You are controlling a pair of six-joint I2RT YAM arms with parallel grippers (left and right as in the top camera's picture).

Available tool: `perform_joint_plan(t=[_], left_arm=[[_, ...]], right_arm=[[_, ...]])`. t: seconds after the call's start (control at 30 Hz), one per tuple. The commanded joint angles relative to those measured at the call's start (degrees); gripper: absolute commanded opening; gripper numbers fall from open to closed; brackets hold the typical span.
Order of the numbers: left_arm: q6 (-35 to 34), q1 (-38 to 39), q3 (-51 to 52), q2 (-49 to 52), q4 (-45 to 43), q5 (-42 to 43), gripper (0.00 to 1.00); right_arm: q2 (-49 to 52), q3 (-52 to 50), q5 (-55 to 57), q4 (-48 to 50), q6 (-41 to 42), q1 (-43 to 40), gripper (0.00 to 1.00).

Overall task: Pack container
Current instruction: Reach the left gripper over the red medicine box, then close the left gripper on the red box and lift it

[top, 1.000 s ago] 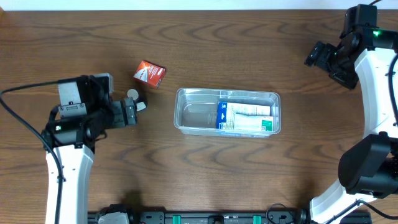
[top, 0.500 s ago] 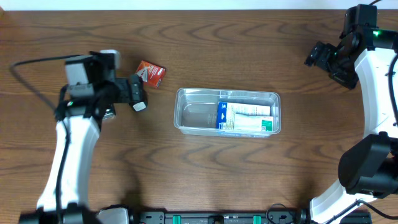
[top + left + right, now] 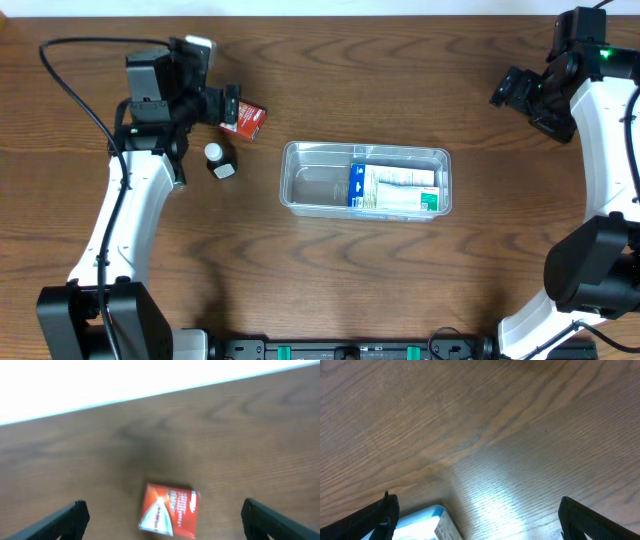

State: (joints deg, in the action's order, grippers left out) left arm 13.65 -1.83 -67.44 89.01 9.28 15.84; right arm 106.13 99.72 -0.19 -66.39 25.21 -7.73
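The clear plastic container (image 3: 312, 185) lies at the table's middle. A blue and white box (image 3: 396, 188) lies flat in its right half. A red box (image 3: 245, 120) lies on the table, left of and behind the container, and shows in the left wrist view (image 3: 170, 511). My left gripper (image 3: 228, 104) is open just left of the red box, its fingers (image 3: 165, 510) wide apart well above it and not touching. My right gripper (image 3: 506, 90) is open and empty at the far right, and its wrist view (image 3: 479, 510) shows nothing between the fingers.
A small white bottle with a dark body (image 3: 218, 160) stands on the table below the left gripper, left of the container. A pale blue and white edge (image 3: 422, 522) shows blurred in the right wrist view. The table's far edge lies close behind the red box.
My left arm has swung from the near left toward the back, bringing its gripper to the red box. The right arm, the container and the bottle have not visibly moved.
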Motion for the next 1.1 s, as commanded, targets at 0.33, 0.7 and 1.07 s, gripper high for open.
perform_joint_plan(t=[0.33,0.7,1.07], left_arm=[[2.3,1.5,-8.4,13.2,5.7,-3.1,0.98],[2.2,4.2,-33.0,21.4,27.9,-3.5,0.98],[2.2,4.2,-40.8,30.7,38.8,-3.5,0.98]], right_arm=[[-0.8,1.0,0.4,0.0,0.4,-0.1,0.99],[-0.8,1.0,0.4,0.0,0.5,-0.1,0.99],[-0.8,1.0,0.4,0.0,0.5,-0.1,0.99]])
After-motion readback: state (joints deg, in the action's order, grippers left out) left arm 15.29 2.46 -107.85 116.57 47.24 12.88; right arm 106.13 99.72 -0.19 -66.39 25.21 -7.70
